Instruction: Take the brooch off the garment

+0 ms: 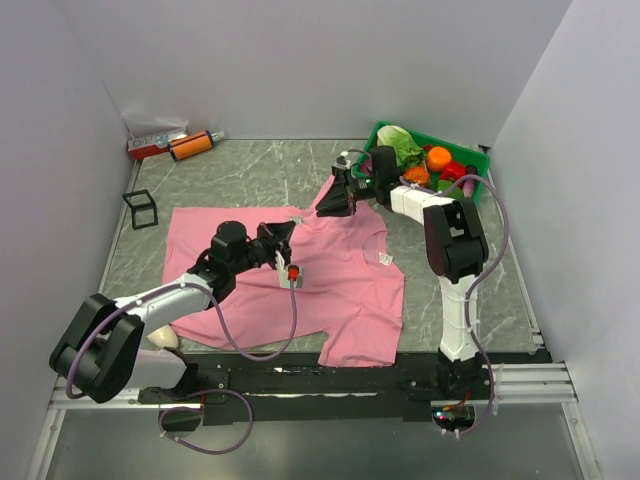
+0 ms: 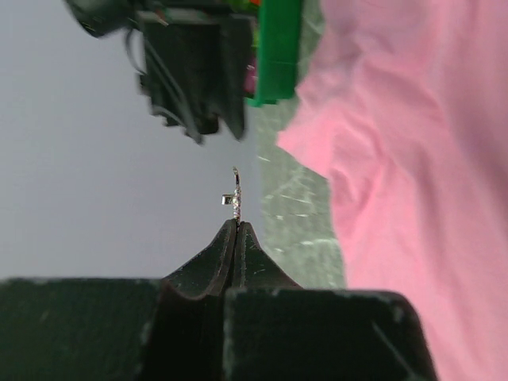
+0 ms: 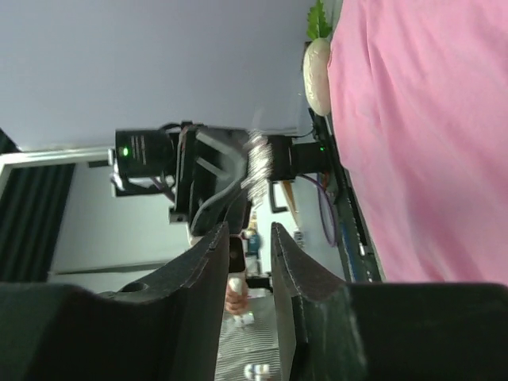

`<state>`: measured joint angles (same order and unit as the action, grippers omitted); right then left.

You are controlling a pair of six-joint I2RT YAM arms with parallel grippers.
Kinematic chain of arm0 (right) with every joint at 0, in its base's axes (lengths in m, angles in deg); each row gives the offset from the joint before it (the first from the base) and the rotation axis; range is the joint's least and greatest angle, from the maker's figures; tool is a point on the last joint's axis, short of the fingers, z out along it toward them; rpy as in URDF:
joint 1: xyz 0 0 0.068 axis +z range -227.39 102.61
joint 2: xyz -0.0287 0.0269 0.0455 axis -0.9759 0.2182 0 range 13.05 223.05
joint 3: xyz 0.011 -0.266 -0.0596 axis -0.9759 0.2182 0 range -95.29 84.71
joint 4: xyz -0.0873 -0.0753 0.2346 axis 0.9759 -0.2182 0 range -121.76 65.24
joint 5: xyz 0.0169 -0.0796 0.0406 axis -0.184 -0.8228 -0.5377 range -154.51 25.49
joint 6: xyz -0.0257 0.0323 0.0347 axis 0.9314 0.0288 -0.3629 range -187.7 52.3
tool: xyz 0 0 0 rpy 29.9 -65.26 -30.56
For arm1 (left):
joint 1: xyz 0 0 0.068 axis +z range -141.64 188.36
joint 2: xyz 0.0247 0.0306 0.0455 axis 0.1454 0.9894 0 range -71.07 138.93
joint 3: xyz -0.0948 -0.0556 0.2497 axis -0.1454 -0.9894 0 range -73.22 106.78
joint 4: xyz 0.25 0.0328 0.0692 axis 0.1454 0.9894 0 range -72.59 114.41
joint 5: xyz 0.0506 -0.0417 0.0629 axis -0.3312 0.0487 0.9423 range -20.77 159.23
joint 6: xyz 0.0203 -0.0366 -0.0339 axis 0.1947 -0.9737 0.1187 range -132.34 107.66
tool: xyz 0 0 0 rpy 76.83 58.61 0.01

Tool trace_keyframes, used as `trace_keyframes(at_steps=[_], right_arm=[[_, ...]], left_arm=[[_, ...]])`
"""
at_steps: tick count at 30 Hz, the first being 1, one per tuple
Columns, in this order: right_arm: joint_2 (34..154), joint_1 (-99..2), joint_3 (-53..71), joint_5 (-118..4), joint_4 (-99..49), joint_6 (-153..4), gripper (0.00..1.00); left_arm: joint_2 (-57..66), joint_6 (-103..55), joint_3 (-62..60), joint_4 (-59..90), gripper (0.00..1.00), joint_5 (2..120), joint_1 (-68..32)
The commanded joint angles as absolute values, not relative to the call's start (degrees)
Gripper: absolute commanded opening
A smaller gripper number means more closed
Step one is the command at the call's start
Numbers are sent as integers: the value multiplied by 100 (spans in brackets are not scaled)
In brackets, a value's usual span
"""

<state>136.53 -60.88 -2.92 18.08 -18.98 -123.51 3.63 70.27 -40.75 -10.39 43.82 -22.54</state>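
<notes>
The pink T-shirt (image 1: 330,290) lies spread on the table; it also shows in the left wrist view (image 2: 413,159) and the right wrist view (image 3: 429,135). My left gripper (image 1: 290,230) is raised above the shirt's upper edge. In the left wrist view it (image 2: 237,224) is shut on the tiny silvery brooch (image 2: 236,194), which stands clear of the cloth. My right gripper (image 1: 328,205) faces it from just to the right, open and empty (image 3: 248,230). The brooch shows as a silvery blur (image 3: 258,163) beyond the right gripper's tips. A small white label (image 1: 385,259) lies on the shirt.
A green basket (image 1: 478,155) of vegetables stands at the back right, behind the right arm. An orange tube and a red-and-white pack (image 1: 175,145) lie at the back left. A small black frame (image 1: 142,208) stands left of the shirt. Walls close in on three sides.
</notes>
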Motion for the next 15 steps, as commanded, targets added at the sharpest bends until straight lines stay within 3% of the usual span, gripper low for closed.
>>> trace_keyframes(at_steps=[1, 6, 15], right_arm=[[13688, -6043, -484, 2505, -462, -13354, 42], [13741, -5990, -643, 2321, -1167, -12817, 51], [13856, -5753, -458, 2803, 266, -14003, 43]], left_arm=[[109, 7379, -3965, -1784, 1, 4251, -2372], [74, 7344, -3894, -1591, 1, 4277, -2381], [144, 7274, -3894, -1749, 1, 4313, -2381]])
